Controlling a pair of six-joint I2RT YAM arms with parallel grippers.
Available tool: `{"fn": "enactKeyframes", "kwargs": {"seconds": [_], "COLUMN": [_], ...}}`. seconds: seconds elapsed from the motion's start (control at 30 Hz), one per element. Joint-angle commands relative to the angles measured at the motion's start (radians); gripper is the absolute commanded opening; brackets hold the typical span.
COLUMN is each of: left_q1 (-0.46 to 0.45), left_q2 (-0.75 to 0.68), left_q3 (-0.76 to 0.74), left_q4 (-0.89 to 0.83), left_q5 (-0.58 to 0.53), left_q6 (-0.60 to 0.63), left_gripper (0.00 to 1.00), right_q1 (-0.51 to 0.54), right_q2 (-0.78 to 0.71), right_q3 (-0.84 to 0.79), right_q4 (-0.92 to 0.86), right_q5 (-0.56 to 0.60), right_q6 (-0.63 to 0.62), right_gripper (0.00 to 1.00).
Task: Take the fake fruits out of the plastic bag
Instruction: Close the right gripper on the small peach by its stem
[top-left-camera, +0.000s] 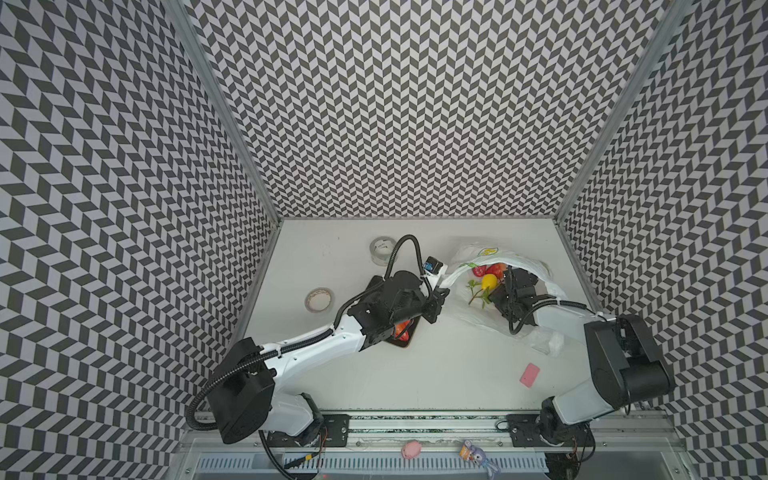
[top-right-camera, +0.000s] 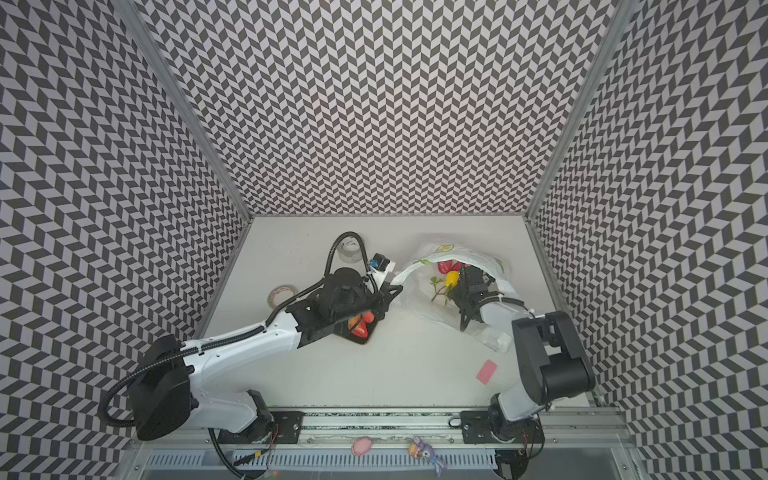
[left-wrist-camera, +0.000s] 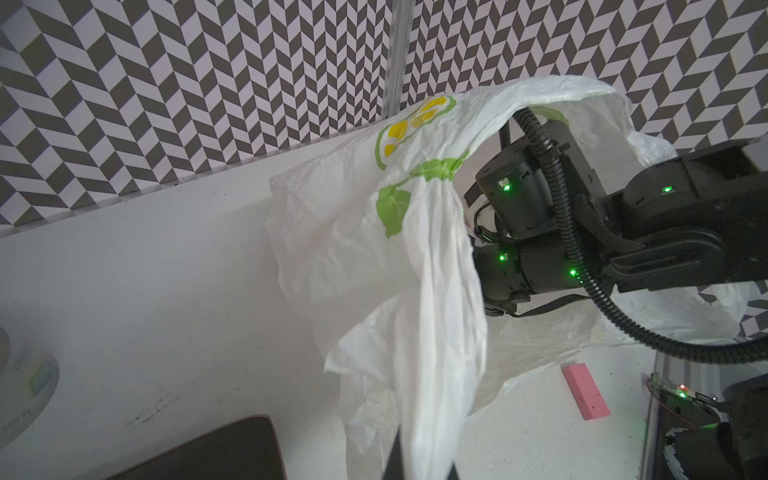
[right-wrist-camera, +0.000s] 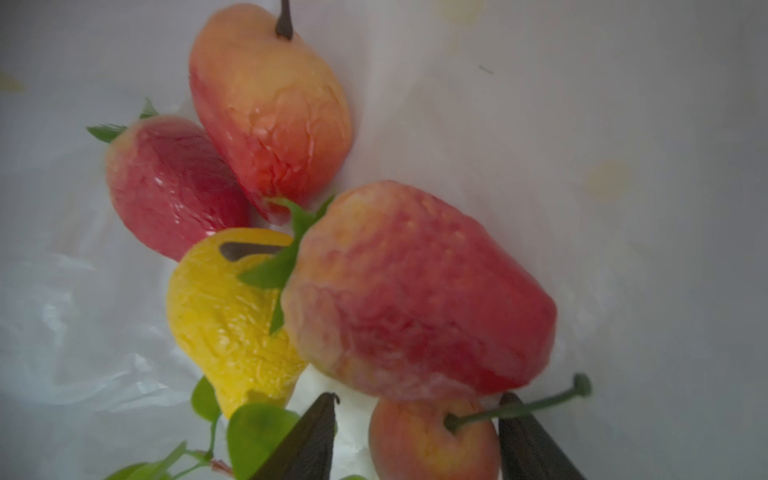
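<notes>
Right wrist view puts us inside the thin, crinkly white plastic bag printed with lemon slices (right-wrist-camera: 623, 124). There the right gripper (right-wrist-camera: 415, 419) stands partly open, its dark fingers either side of a small glossy pinkish-orange plastic apple (right-wrist-camera: 432, 444) and not yet pinching it. The apple's thin green stem (right-wrist-camera: 540, 401) lies across one finger, so its long axis runs roughly along the closing line. We judge that closing may trap the stem, squirt the slick round body sideways, or pinch bag film too. A large red plastic strawberry (right-wrist-camera: 415, 291) crowds in just beyond, its leafy cap pointing at the yellow plastic lemon (right-wrist-camera: 232, 316), and could be nudged deeper. In both top views the bag lies at the table's right rear, long axis diagonal, mouth facing the right arm. The left gripper (top-left-camera: 440, 293) is clamped on the bag's twisted handle; if that slips, the mouth collapses.
</notes>
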Motion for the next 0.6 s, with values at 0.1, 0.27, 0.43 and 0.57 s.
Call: {"fn": "enactKeyframes", "kwargs": {"seconds": [0.1,0.27,0.43,0.57], "left_q1": [-0.005,-0.005,-0.005,-0.005], "left_q2": [-0.006,0.0,0.016,0.034], "left_q3": [0.021,0.027,0.039,0.057], "left_q4": [0.005,0.003,0.005,0.003], "left_q5": [-0.015,-0.019,-0.034,-0.057], "left_q6": [0.011,0.012,0.007,0.003], "left_gripper": [0.0,0.0,0.0,0.0], "right_q1": [-0.006,-0.006,-0.006,-0.001], "right_q2": [0.013,-0.047,-0.156,-0.227], "right_q3": [0.018,0.009,-0.024,-0.065], "right_q4": [0.02,-0.015,-0.051,-0.049], "right_q5": [0.014,0.021,0.001,-0.075], "right_q6": [0.008,-0.031,-0.106,-0.245], "right_gripper": [0.46,0.35,0.33,0.32]}}
